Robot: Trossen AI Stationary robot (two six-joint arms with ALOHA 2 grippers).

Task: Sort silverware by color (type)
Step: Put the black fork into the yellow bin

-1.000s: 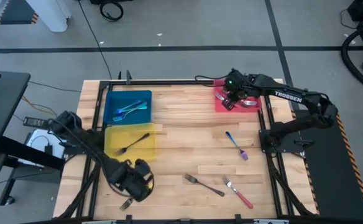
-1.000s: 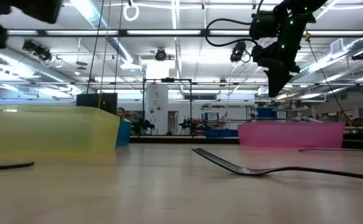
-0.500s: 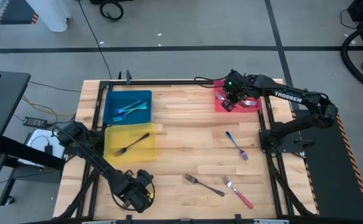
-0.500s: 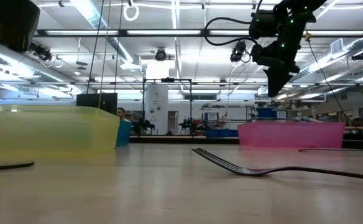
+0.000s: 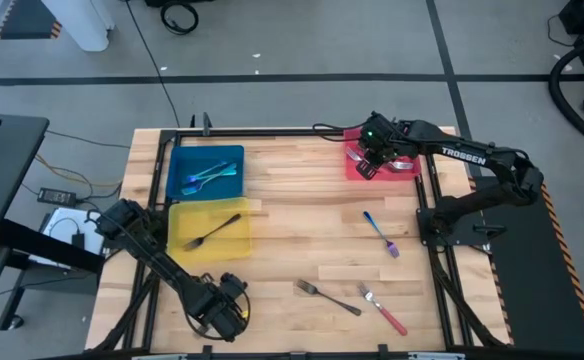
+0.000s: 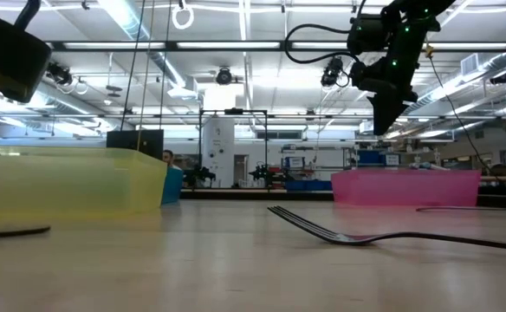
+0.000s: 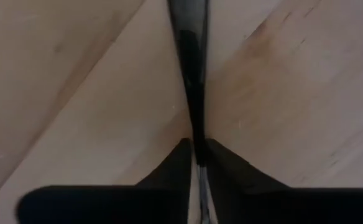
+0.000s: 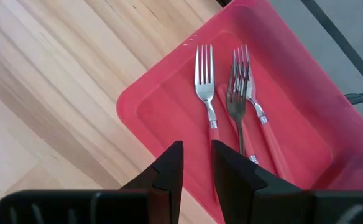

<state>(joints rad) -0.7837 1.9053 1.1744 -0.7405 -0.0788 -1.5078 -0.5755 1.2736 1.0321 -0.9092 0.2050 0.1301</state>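
Left gripper (image 7: 197,149), lower left of high view, pinched a dark grey fork (image 7: 192,68) lying flat on the table (image 7: 76,93). Thin handle could slip on lift. Right gripper (image 8: 197,163) hovered slightly open over the red tray (image 8: 163,99).

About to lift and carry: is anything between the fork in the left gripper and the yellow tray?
Nothing visible. The left gripper is closed on a grey fork at the table's near edge, and only bare wood lies between it and the yellow tray, which already holds one dark fork.
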